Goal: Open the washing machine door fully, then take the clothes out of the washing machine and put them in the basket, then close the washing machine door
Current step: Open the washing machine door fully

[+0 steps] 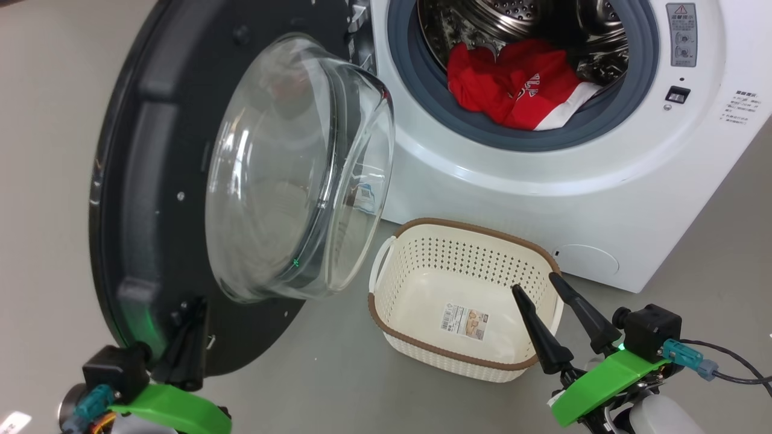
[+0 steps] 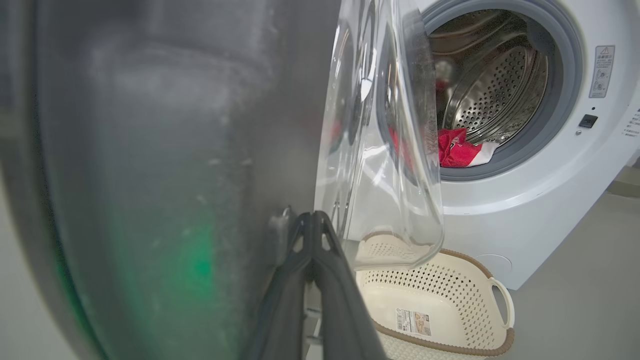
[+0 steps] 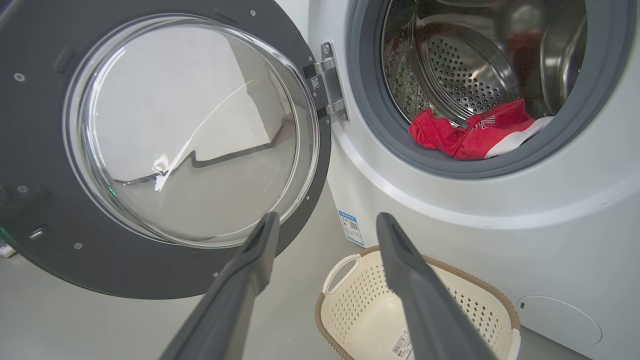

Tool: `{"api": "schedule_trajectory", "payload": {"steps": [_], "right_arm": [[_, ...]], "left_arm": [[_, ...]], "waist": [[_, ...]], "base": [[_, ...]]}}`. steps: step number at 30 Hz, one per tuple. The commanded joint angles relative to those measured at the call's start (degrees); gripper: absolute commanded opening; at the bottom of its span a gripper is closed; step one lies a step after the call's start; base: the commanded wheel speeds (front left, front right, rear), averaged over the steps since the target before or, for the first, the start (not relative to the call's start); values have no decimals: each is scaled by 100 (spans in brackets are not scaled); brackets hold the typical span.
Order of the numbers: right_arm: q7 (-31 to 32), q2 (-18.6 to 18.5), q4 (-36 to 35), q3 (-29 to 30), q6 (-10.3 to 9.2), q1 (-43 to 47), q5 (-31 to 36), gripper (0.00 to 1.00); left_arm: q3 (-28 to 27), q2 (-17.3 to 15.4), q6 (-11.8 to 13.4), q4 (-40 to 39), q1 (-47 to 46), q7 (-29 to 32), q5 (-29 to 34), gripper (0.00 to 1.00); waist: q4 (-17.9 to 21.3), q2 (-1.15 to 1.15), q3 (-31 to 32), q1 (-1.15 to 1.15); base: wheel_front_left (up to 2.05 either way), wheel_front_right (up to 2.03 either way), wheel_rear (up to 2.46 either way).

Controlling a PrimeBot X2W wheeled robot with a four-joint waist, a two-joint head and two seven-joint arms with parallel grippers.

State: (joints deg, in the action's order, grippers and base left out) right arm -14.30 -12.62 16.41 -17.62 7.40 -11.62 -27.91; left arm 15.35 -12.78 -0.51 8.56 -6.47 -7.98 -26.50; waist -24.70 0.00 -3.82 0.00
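You face the washing machine door (image 1: 151,120), dark matt plastic around a clear, glossy glass bowl (image 1: 289,169). The washing machine (image 1: 543,181) is smooth white, its drum (image 3: 460,75) shiny perforated steel. The clothes (image 1: 512,90) are red cloth. The basket (image 1: 470,256) is cream perforated plastic.
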Motion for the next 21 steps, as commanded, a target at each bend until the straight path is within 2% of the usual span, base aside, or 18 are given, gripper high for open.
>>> {"api": "schedule_trajectory", "payload": {"steps": [1,21], "right_arm": [[-70,9,-130,-98,9,-140,-25,100],[-70,-32,-120,-86,9,-285,-18,100]], "left_arm": [[-327,-242,69,-39,-348,-48,-53,0],[-641,-759,-146,1243,-1233,-76,-221,0]], "waist": [[-4,0,-35,0],[-82,0,-307,0]], "base": [[0,0,0],[0,0,0]]}}
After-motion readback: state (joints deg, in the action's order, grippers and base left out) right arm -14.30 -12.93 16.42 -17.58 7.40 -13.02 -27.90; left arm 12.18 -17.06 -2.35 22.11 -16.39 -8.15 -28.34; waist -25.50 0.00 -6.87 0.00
